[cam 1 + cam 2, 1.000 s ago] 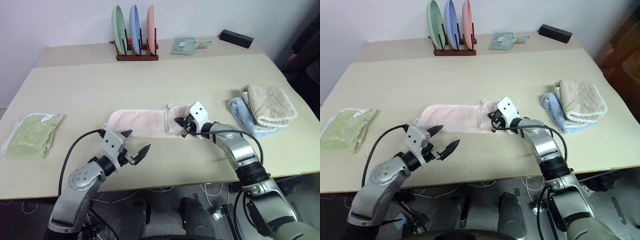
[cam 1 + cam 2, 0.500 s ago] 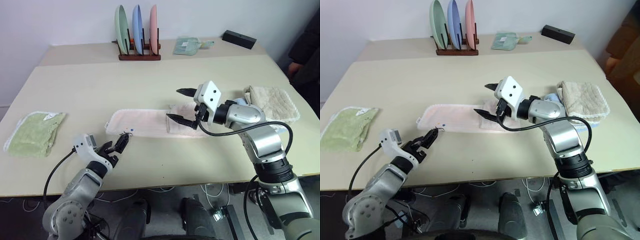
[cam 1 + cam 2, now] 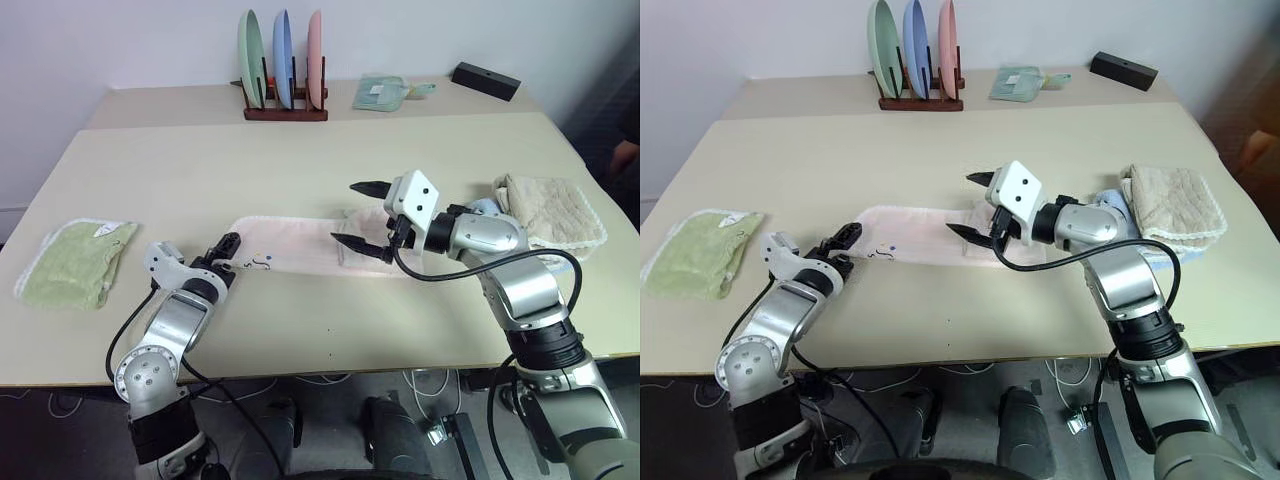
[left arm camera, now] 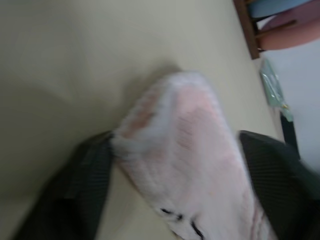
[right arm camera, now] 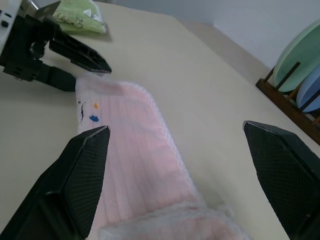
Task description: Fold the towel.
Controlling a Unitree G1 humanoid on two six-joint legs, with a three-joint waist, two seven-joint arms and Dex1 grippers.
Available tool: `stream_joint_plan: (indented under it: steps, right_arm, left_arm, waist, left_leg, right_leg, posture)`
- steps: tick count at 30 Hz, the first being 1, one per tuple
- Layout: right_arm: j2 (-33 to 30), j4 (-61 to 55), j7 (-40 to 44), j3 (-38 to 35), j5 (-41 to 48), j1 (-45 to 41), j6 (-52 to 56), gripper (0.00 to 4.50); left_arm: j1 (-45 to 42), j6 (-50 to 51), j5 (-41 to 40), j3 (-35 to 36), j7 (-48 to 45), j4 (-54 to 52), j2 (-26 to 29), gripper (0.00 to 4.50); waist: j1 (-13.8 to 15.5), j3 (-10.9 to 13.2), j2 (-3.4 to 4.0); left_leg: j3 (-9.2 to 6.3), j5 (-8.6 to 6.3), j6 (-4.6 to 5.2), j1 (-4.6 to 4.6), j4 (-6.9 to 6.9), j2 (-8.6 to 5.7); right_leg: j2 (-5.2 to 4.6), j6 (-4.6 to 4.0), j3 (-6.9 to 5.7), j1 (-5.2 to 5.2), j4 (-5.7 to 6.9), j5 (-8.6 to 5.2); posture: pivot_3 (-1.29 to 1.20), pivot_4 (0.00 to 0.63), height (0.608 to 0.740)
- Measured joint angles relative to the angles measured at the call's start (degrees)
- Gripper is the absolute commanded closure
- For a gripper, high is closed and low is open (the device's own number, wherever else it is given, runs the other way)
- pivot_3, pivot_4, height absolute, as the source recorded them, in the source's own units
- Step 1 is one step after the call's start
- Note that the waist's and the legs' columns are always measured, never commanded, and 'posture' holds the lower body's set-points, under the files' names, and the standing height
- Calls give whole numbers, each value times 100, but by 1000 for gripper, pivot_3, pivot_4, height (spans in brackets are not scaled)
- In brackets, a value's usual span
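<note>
The pale pink towel (image 3: 300,245) lies as a long strip across the middle of the table, its right end folded back over itself. Small embroidered marks (image 5: 87,111) sit near its left end. My left gripper (image 3: 225,250) is low on the table at that left end. In the left wrist view its two fingers stand apart on either side of the towel's end (image 4: 200,115), the gripper open. My right gripper (image 3: 345,212) hovers open above the folded right part, holding nothing.
A light green cloth (image 3: 75,262) lies at the table's left edge. A beige towel (image 3: 550,210) rests on a light blue one at the right. A rack of three plates (image 3: 285,60), a small pale cloth (image 3: 380,92) and a black box (image 3: 484,80) are at the back.
My right gripper opened, let go of the towel's folded end and rose above it. My left gripper rolled over and moved forward to the towel's left end.
</note>
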Motion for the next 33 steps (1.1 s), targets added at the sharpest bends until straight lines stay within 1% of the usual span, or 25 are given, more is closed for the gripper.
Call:
stream_joint_plan:
  steps: [1, 4, 5, 9, 11, 13, 16, 19, 21, 23, 26, 29, 31, 33]
  right_arm:
    - [0, -48, -9, -1, 0, 30, 6, 116]
    - [0, -224, -44, -1, 0, 130, 49, 116]
    - [0, -274, -48, -1, 0, 161, 76, 116]
    - [-16, -418, -78, -1, -2, 241, 168, 116]
    - [-42, -457, -92, -7, -2, 260, 228, 116]
    - [-97, -496, -91, -13, -1, 282, 251, 116]
    - [-216, -503, -91, -75, -1, 309, 281, 116]
    - [-230, -488, -75, -82, -3, 308, 276, 116]
    - [-230, -469, -42, -81, -7, 307, 245, 116]
    - [-229, -414, -27, -76, -15, 289, 220, 116]
    - [-224, -356, -14, -53, -25, 237, 187, 116]
    - [-221, -258, 0, -43, -75, 221, 146, 116]
    - [-216, -243, 1, -20, -90, 219, 103, 116]
    - [-217, -243, -9, -20, -125, 220, 93, 116]
  left_arm:
    - [-19, -37, -5, -7, -2, 104, 43, 2447]
    - [-46, -74, -12, -30, -15, 269, 59, 4013]
    - [-65, -89, -18, -37, -21, 298, 66, 4461]
    - [-108, -300, -30, -52, -243, 301, 248, 4461]
    - [-127, -475, -24, 4, -442, 172, 468, 4461]
    - [-97, -585, -21, 160, -717, -5, 964, 4461]
    - [-19, -785, -22, 604, -1054, -193, 1590, 4461]
    - [59, -711, 62, 637, -1523, -197, 2370, 4461]
    - [-8, -680, 173, 583, -1832, -289, 2735, 4461]
    - [-140, -631, 304, 287, -2213, -478, 2974, 4461]
    - [-319, -506, 509, -381, -2684, -781, 3053, 4461]
    - [-569, -301, 1211, -1629, -3322, -1043, 3314, 4461]
    - [-646, -223, 1686, -2420, -3729, -1153, 3354, 4461]
    - [-652, -226, 2193, -2964, -4032, -1043, 3347, 4461]
  waist:
    - [0, 0, 0]
    - [2, 1, -1]
    - [0, 2, -2]
    - [-9, 2, -3]
    - [-18, 3, -5]
    - [-39, 3, -6]
    - [-35, 3, -5]
    - [-7, 6, -12]
    - [10, 7, -13]
    - [17, 7, -14]
    - [-12, 7, -14]
    - [-23, 7, -14]
    - [-53, 7, -14]
    - [-92, 7, -14]
  left_leg:
    - [0, 0, 0, 0, 0, 0]
    - [0, 0, 0, -2, -1, 0]
    - [0, 0, 0, -3, -1, 0]
    - [0, 0, 0, -2, -3, 1]
    - [0, 0, 0, -2, -6, 2]
    - [0, 1, -2, -1, -9, 4]
    - [2, 1, -2, -1, -10, 3]
    - [1, 1, -2, -3, -9, 3]
    - [1, 1, -2, -3, -7, 0]
    - [-1, 1, -1, -4, -5, -3]
    - [0, 1, -1, -3, -10, -2]
    - [2, 1, -2, -2, -15, 0]
    - [7, 1, -1, -2, -15, 0]
    - [7, 1, -1, -1, -16, 1]
  right_leg:
    - [0, 0, 0, 0, -1, 0]
    - [0, 0, 0, 0, -5, 0]
    - [0, 0, 0, 0, -6, 0]
    - [1, -1, 0, -1, -6, 1]
    - [3, -1, 0, -3, -6, 1]
    - [5, -2, 1, -8, -5, 1]
    - [4, -3, 3, -8, -8, 0]
    - [4, -5, 2, -7, -7, 0]
    - [1, -6, 2, -2, -11, 0]
    - [0, -6, 2, 6, -16, 0]
    - [1, -5, 4, 1, -15, 1]
    - [6, -4, 4, -3, -13, 1]
    - [5, -4, 9, -4, -14, 1]
    - [6, -3, 10, -5, -13, 1]
  posture:
    - [0, 150, 736]
    - [0, 150, 736]
    - [0, 150, 736]
    - [0, 150, 736]
    - [0, 150, 736]
    - [0, 150, 736]
    - [0, 150, 736]
    - [0, 150, 736]
    - [0, 150, 736]
    - [0, 150, 736]
    - [0, 150, 736]
    - [0, 150, 736]
    - [0, 150, 736]
    - [0, 150, 736]
